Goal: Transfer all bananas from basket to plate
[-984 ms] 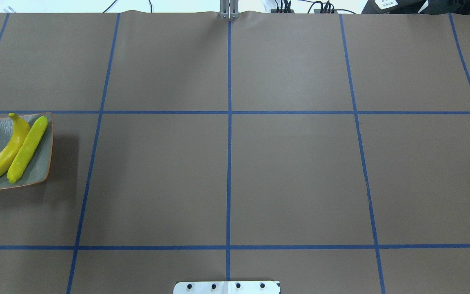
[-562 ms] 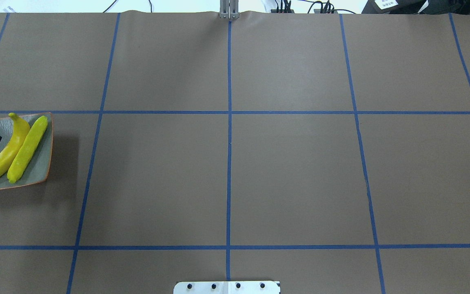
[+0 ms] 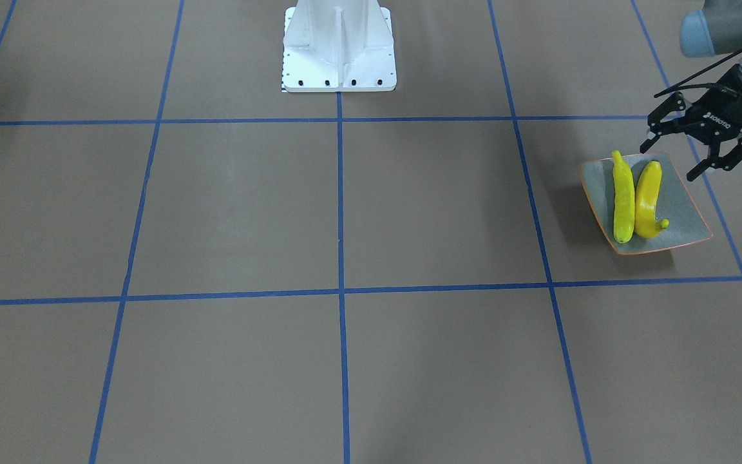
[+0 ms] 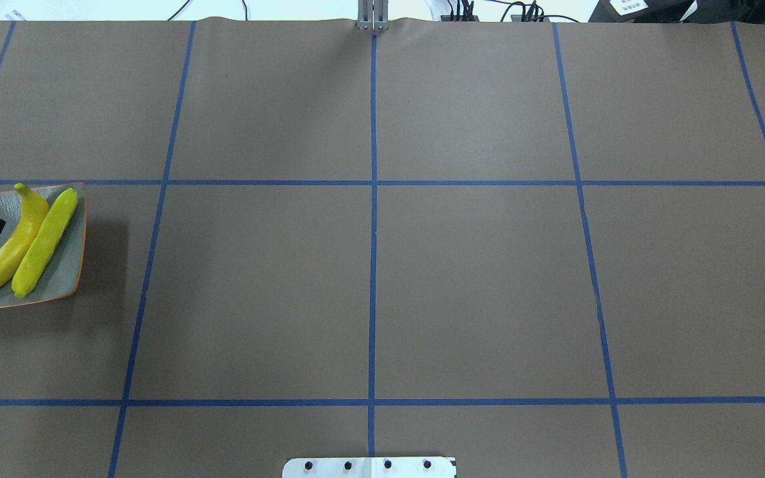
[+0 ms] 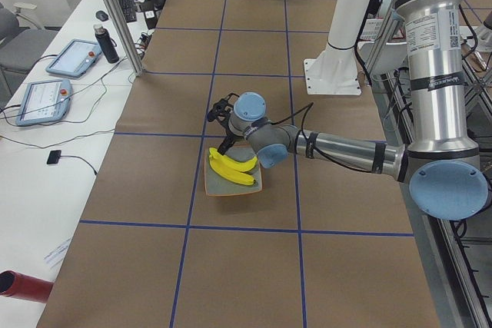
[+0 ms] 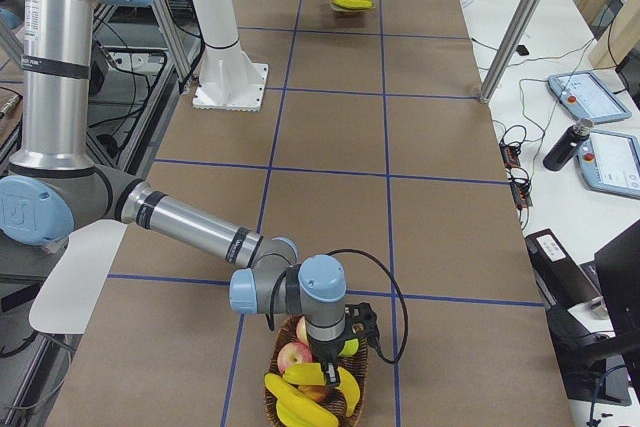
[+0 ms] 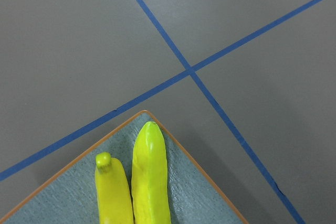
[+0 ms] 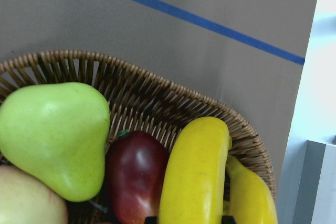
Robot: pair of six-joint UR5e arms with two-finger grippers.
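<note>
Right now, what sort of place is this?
Probably a robotics lab work cell: a jointed left arm reaching over a brown table taped into a blue grid, and teach pendants on the side bench.

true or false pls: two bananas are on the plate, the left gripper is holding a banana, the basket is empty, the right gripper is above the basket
1. Two bananas are on the plate. True.
2. The left gripper is holding a banana. False: it is open and empty, above the plate's edge.
3. The basket is empty. False: it holds at least a banana, a green pear and a red apple.
4. The right gripper is above the basket. True.
</note>
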